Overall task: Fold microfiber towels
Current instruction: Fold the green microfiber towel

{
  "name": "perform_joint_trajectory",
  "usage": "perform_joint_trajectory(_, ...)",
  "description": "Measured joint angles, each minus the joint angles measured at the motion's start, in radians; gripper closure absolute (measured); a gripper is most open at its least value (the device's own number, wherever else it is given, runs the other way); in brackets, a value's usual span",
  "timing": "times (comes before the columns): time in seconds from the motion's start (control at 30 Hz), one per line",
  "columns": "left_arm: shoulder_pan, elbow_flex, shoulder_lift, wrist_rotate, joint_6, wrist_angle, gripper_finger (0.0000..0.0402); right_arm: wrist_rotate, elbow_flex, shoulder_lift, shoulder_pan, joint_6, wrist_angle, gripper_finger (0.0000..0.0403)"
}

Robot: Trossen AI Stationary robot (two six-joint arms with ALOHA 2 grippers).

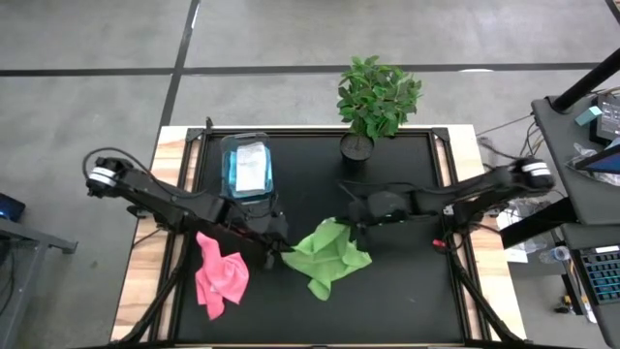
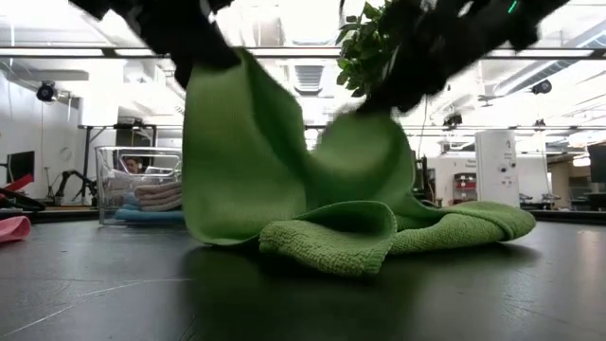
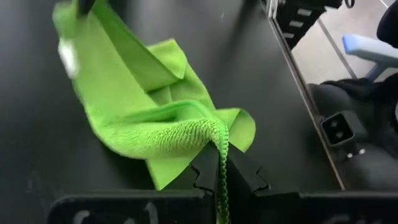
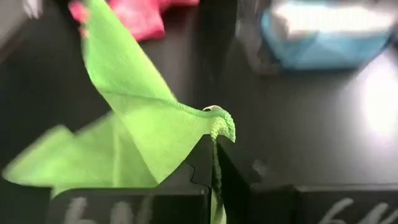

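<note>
Both grippers are clamped on the lime green towel point(image 1: 327, 256): left gripper point(image 3: 219, 177) pinches one edge, right gripper point(image 4: 214, 158) pinches another, each with cloth between closed fingers. Towel sits mid-table, partly lifted, rest bunched on the black mat point(image 1: 407, 301). To do this well: raise both corners evenly and pull apart so it hangs flat before laying it down. Pink towel point(image 1: 221, 274) waits just beside, left.

Black mat point(image 1: 387, 291) laid on a wood-edged table point(image 1: 140, 262). Grey floor point(image 1: 87, 97) crossed by dark lines. Potted plant point(image 1: 376, 97) stood at the far edge. Desk with clutter point(image 1: 591, 126) seen to the right. Open hall lit by ceiling strip lights point(image 2: 85, 52); white machine point(image 2: 495, 166) seen behind.
</note>
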Motion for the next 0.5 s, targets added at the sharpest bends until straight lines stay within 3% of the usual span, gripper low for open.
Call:
perform_joint_trajectory(0.13, 0.008, 0.093, -0.031, -0.004, 0.026, -0.119, 0.0401, 0.058, 0.0, -0.163, 0.056, -0.043, -0.052, 0.0394)
perform_joint_trajectory(0.5, 0.025, 0.425, -0.066, -0.019, 0.163, -0.429, 0.0402, 0.061, 0.036, -0.496, 0.121, -0.117, -0.157, 0.0394)
